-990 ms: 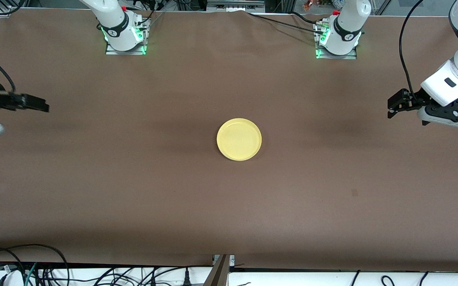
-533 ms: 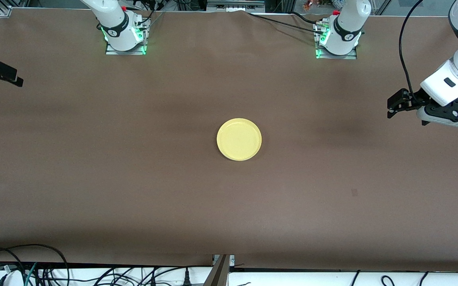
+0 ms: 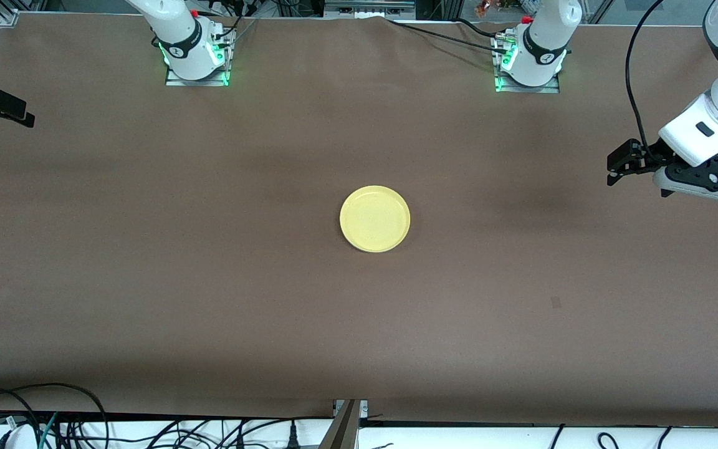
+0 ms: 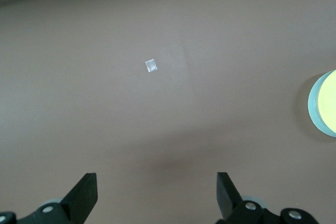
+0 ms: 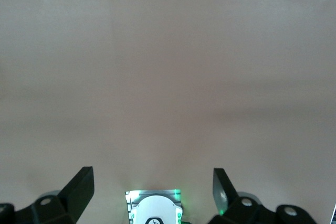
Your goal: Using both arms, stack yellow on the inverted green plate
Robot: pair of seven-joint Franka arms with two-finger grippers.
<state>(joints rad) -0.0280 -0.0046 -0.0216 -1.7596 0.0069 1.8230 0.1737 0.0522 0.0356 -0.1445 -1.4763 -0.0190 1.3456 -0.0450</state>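
Observation:
The yellow plate lies rim up in the middle of the brown table. In the left wrist view the yellow plate shows with a pale green plate's rim under its edge; in the front view the green plate is hidden. My left gripper is open and empty above the table at the left arm's end, also seen in its wrist view. My right gripper is open and empty over the table's edge at the right arm's end, also seen in its wrist view.
The two arm bases, lit green, stand at the table's edge farthest from the front camera. A small square mark is on the cloth toward the left arm's end. Cables lie past the table's edge nearest the front camera.
My right gripper has drawn back from over the table to its edge at the right arm's end and toward the bases. The left arm and the plates have not moved.

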